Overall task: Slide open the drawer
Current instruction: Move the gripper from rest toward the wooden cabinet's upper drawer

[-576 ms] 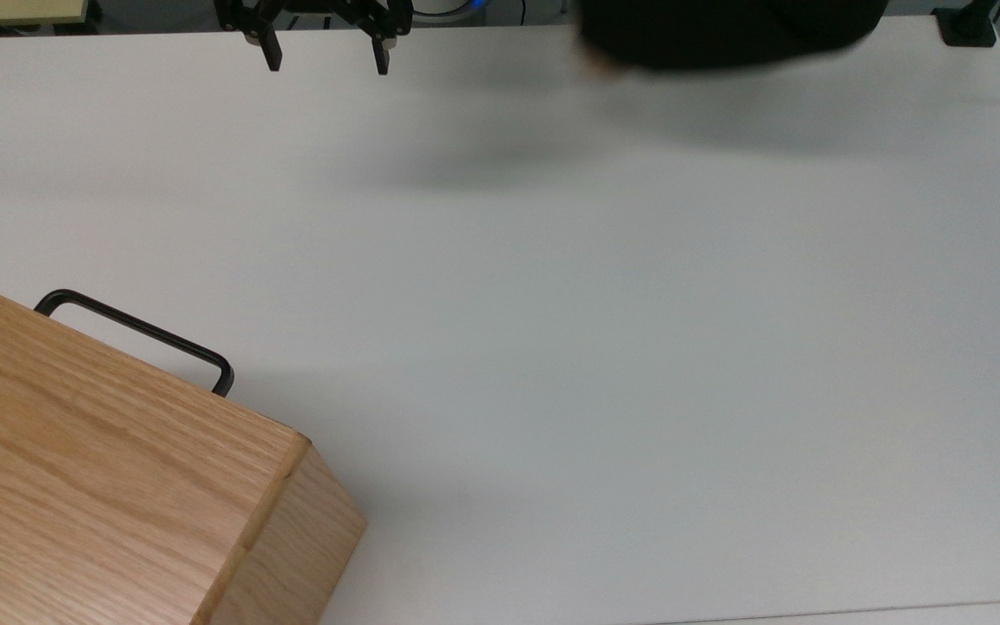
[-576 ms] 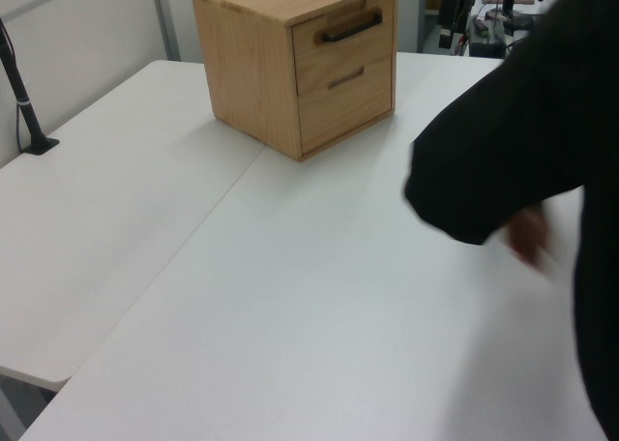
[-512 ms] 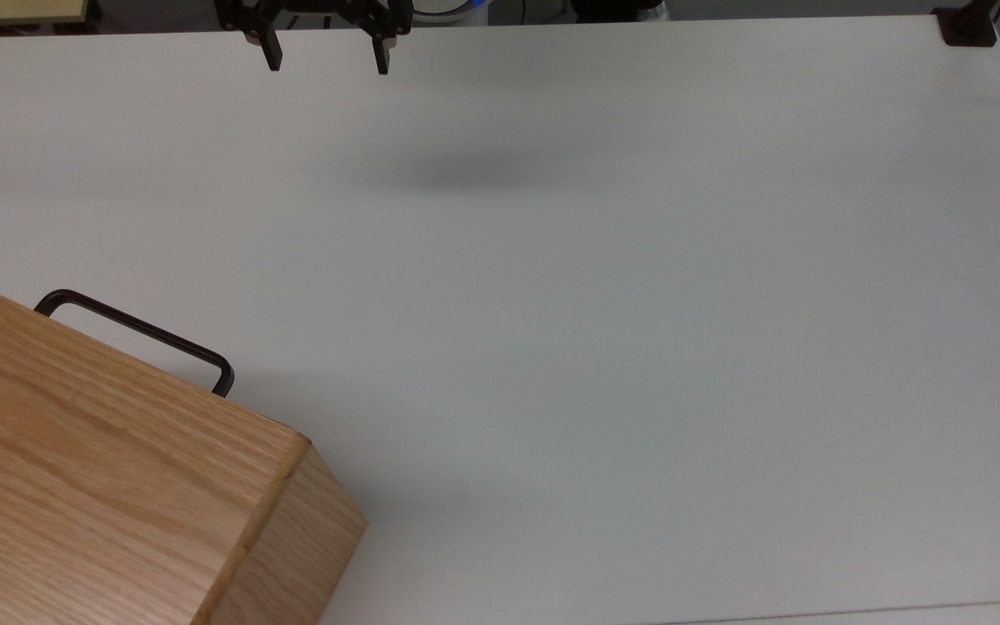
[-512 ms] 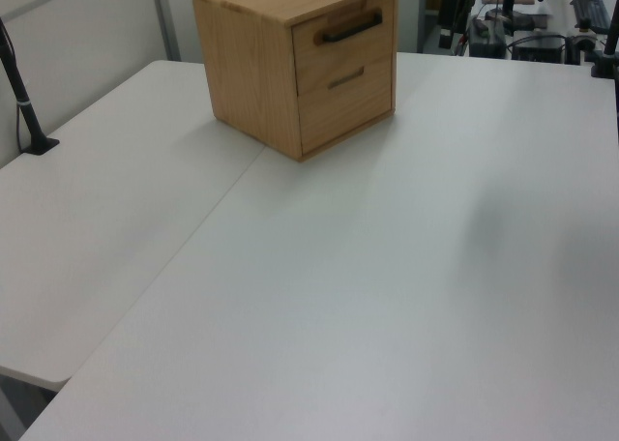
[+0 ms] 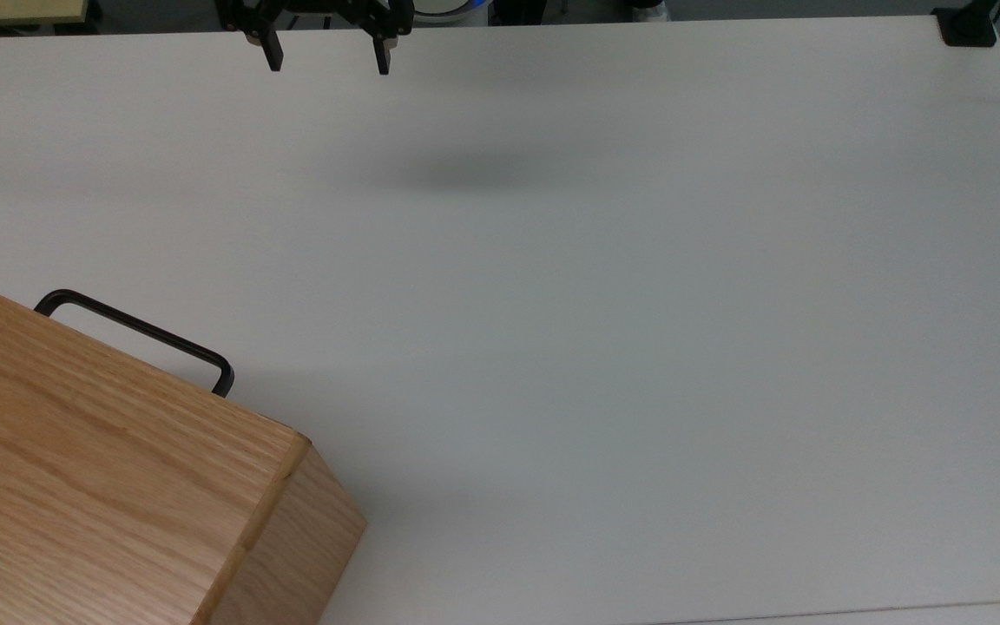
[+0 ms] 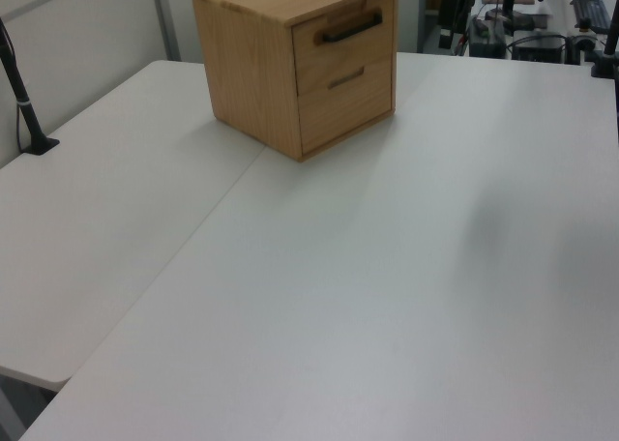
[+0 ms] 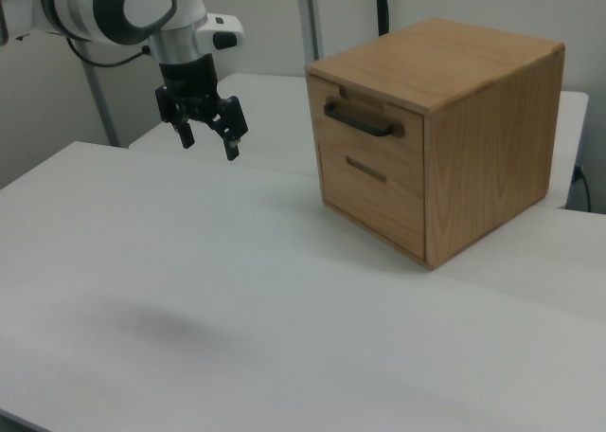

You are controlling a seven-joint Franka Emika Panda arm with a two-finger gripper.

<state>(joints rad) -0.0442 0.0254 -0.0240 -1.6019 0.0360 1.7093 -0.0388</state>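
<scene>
Right view: white table [image 7: 237, 299], wide and bare across the near side. Oak cabinet [image 7: 483, 129] sits at the right view's right, toward the far side of the table, resting flat. Upper drawer [image 7: 365, 124] flush in the cabinet front, closed; black bar handle [image 7: 362, 119] across it. A second, lower drawer front [image 7: 371, 197] below, with a small flat pull. Robot arm [image 7: 123, 10] enters from the right view's upper left. Pincer [image 7: 208, 140] hangs above the table, well apart from the cabinet, to its left; fingers spread apart, nothing between them. Top view: pincer [image 5: 326, 59] at the far table edge, handle [image 5: 140, 334] projecting from the cabinet at lower left.
</scene>
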